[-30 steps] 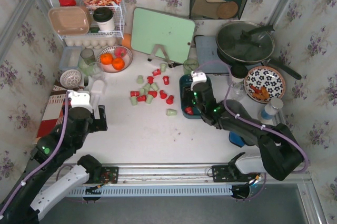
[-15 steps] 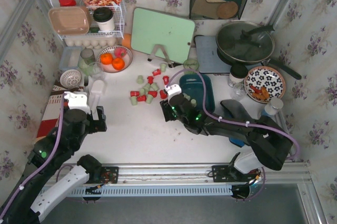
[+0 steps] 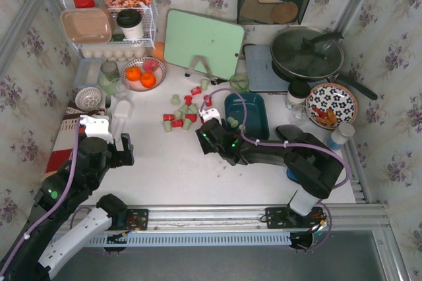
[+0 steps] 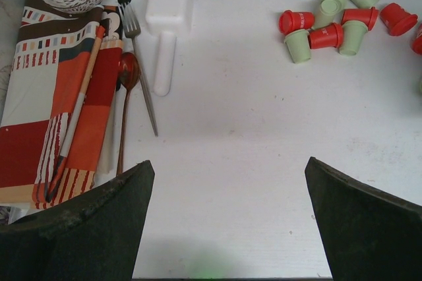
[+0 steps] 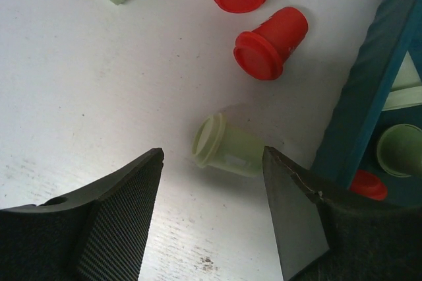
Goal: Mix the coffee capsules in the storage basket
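Though the top view hides it, the right wrist view shows a green capsule lying on the desk between the spread right fingers, ungripped, just beside the basket; left fingers gape wide, empty.

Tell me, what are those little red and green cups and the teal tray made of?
The red capsules and the pale green capsule look like moulded plastic: even colour, soft matte sheen, neat raised rims. The teal basket also seems plastic, duller, with fine ribbing on its wall, though looks alone cannot confirm it.
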Motion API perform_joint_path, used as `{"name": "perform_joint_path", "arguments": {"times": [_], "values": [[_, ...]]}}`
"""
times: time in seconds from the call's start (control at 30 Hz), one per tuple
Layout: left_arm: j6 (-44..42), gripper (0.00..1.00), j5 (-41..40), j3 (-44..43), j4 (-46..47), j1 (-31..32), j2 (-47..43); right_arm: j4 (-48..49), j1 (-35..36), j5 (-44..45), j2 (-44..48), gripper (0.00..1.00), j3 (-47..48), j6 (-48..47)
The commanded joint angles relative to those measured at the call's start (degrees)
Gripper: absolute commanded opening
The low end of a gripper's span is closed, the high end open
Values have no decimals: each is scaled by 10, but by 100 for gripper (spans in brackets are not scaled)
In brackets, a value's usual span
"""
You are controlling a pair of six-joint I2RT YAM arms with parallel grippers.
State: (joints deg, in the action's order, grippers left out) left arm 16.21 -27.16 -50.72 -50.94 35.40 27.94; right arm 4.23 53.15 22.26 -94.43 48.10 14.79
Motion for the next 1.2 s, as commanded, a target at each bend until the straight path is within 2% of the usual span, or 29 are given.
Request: {"name": "perform_joint_path", "arguments": {"times": [0.0, 0.4, 0.53, 0.63, 0.77, 0.83, 1.0, 1.17], "values": [[-6, 99, 4, 1, 14, -2, 0, -14, 0, 20, -13, 69, 11, 34], [-8, 99, 14, 2, 17, -7, -1, -32, 0, 7, -62, 69, 31, 47], [-9, 99, 18, 3, 19, -9, -1, -19, 0, 1, -61, 64, 33, 35], [-9, 99, 21, 3, 20, -10, 0, -10, 0, -9, -60, 57, 34, 26], [-9, 99, 22, 3, 21, -13, 0, -4, 0, -31, -58, 25, 38, 18], [-11, 99, 24, 4, 22, -14, 0, -4, 0, -39, -50, 14, 38, 18], [-12, 99, 29, 4, 24, -17, 2, 6, 0, -41, 0, 7, 28, 17], [-12, 99, 33, 5, 24, -21, 4, 20, -8, 38, 83, 4, 6, -10]]}}
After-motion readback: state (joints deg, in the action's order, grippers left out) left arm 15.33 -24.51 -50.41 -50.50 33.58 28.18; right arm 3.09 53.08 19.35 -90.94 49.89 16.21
